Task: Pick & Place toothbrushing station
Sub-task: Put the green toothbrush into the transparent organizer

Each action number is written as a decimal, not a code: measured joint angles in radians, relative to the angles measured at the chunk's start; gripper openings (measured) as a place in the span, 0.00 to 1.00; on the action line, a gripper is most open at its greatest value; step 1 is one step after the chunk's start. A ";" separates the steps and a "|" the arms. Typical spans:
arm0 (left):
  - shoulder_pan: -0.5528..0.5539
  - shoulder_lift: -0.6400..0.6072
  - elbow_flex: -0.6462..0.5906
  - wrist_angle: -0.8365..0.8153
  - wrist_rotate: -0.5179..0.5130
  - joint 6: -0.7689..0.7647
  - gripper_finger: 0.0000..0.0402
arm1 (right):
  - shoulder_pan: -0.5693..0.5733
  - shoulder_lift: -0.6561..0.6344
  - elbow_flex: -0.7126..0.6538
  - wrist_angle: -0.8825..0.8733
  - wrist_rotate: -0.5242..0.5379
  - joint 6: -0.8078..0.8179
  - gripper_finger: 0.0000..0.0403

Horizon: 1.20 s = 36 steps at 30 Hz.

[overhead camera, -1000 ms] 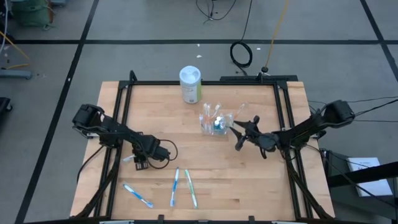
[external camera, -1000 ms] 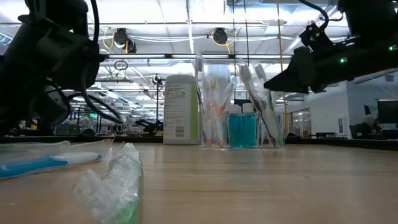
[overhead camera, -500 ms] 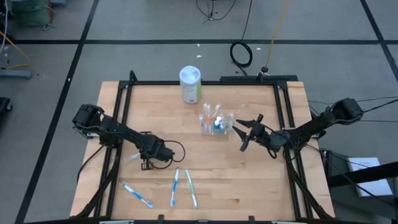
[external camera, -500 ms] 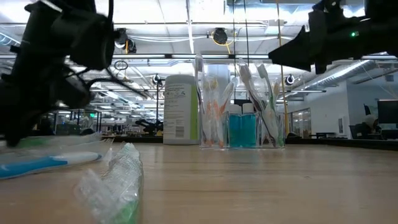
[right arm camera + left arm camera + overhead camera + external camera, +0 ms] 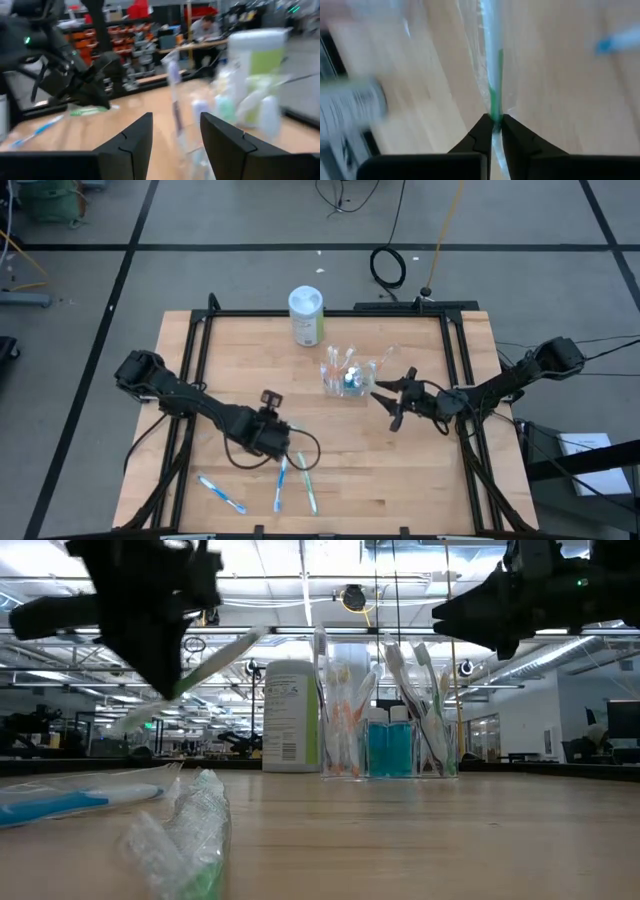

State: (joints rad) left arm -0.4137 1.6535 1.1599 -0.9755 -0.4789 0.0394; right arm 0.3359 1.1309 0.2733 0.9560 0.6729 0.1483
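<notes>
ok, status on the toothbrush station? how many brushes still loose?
Done: several brushes and the teal tubes already stand in the clear cup.
In hand: the left gripper is shut on a wrapped green toothbrush, lifted off the table.
Left: three wrapped brushes lie at the near edge, one blue, another blue and a green one.
The right gripper waits open beside the cup.

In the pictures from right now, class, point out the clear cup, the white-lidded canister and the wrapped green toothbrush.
clear cup [image 5: 349,379], high view, rim
white-lidded canister [image 5: 306,303], high view, lid top
wrapped green toothbrush [image 5: 494,100], left wrist view, green handle
</notes>
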 joint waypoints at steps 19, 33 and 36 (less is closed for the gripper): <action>0.157 0.000 0.001 0.873 0.238 0.192 0.07 | 0.000 0.002 0.000 -0.130 -0.212 0.082 0.39; 0.224 0.010 0.001 1.169 0.343 -0.047 0.08 | 0.000 0.028 0.000 -0.042 -0.207 -0.091 0.39; 0.223 0.035 0.002 1.237 0.340 -0.038 0.08 | 0.000 0.029 0.000 -0.009 -0.208 -0.038 0.39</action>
State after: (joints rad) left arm -0.1909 1.6883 1.1619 0.2611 -0.1393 0.0013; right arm 0.3355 1.1595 0.2729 0.9475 0.4645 0.1101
